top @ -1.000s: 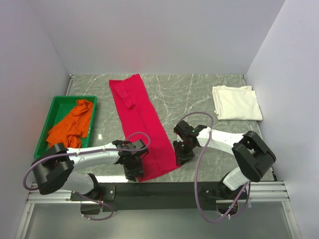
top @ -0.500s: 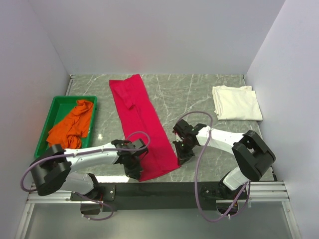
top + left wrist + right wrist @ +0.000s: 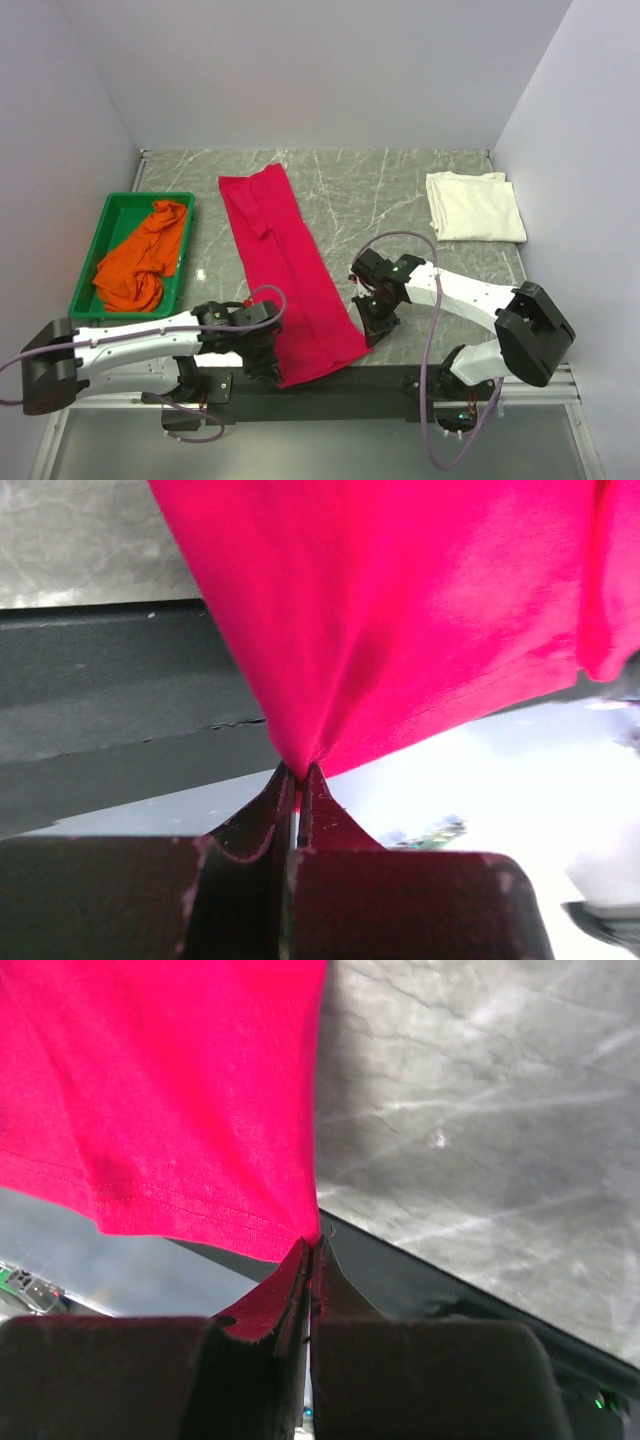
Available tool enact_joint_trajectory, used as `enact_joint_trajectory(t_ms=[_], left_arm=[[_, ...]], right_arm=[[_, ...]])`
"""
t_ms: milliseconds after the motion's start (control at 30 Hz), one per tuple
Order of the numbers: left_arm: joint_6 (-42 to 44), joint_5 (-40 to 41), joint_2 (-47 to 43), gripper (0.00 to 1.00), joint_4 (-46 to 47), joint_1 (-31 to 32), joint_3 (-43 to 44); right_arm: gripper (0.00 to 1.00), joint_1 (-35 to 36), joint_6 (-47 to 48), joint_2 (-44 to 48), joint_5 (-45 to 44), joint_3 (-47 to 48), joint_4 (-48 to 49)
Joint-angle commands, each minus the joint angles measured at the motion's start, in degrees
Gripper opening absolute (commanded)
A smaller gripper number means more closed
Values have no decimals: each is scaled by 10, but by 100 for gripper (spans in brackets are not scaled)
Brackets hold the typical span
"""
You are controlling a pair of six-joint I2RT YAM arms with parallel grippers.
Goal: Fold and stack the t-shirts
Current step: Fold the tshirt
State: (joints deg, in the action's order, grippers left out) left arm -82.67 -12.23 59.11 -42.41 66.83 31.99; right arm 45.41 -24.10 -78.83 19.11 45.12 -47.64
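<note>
The crimson t-shirt [image 3: 285, 265] lies as a long folded strip from the back of the table to its near edge. My left gripper [image 3: 264, 362] is shut on its near left corner, with cloth [image 3: 400, 630] pinched between the fingertips. My right gripper [image 3: 374, 328] is shut on its near right corner, with the hem [image 3: 190, 1200] caught in the jaws. Both hold the near end lifted over the table's front edge. The cream-white t-shirt [image 3: 474, 206] lies folded at the back right. The orange t-shirt [image 3: 143, 255] lies crumpled in the green bin [image 3: 103, 240].
The green bin stands at the left by the white side wall. The black mounting rail [image 3: 330, 380] runs along the table's near edge, under the lifted hem. The grey marble tabletop [image 3: 390, 200] shows between the crimson and cream shirts.
Both grippers have pulled back toward the near edge with the shirt's near corners. The strip's near end has come with them, past the table's front edge.
</note>
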Motion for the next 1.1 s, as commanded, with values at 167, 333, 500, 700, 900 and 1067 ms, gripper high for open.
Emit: enact_joint_trajectory(t_ms=[167,333,500,700,900,1067], left_arm=[[-22,16,-108,1,21,-167,-25],[85,82,-98,1,11,-317,21],[160,144,-19,1,57,-401,59],[223,203,37,1,132,-470,86],[288,208,83,1,208,-492,96],[320,208,135,1,256,-495,110]], right_arm=[[0,-16,40,-75,-69,180,-51],[0,-34,63,-162,-106,308,-57],[0,-42,82,-234,-130,436,-54],[0,-52,99,-323,-165,544,-43],[0,-71,95,-363,-167,575,-12],[0,-79,93,-377,-165,574,15]])
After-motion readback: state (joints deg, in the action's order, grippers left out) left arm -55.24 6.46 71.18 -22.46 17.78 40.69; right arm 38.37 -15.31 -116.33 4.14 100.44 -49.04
